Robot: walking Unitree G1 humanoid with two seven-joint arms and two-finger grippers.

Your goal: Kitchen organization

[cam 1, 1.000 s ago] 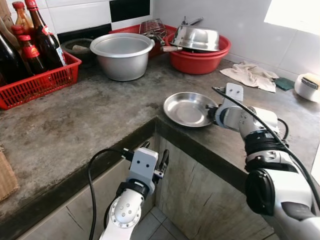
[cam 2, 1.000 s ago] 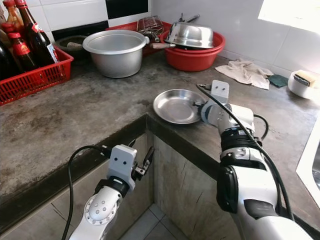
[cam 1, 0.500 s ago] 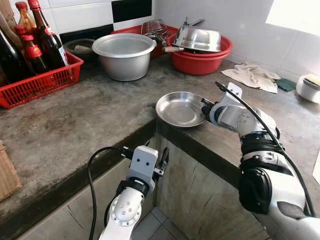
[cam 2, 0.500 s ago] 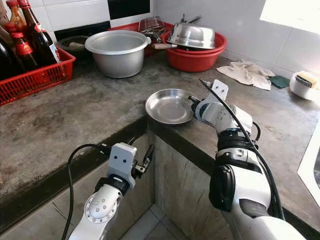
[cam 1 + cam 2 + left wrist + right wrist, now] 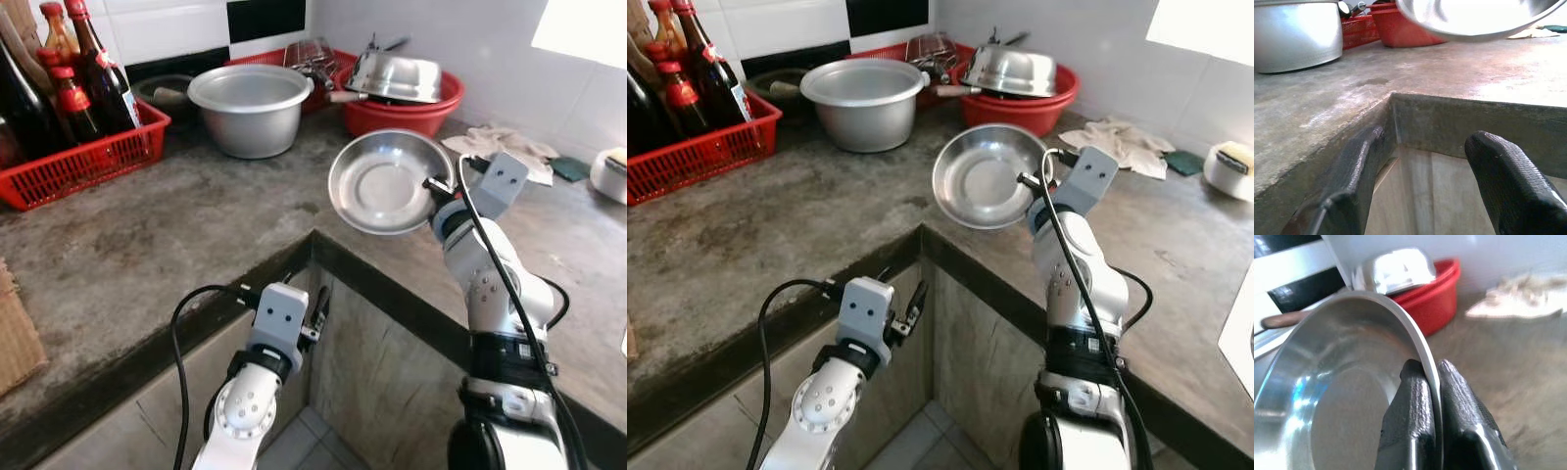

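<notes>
Right wrist view: right gripper (image 5: 1432, 382) pinches steel plate (image 5: 384, 183) by thin rim, tilted, could slip out; left gripper (image 5: 1425, 181) open, idle.

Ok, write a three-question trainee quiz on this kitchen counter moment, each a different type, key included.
1. True or false: the steel plate lies flat on the counter.
2. Which gripper holds the plate by its rim?
A. left gripper
B. right gripper
3. Fill in: the red crate holds ____.

Key: 1 false, it is lifted and tilted. 2 B. 3 bottles.
</notes>
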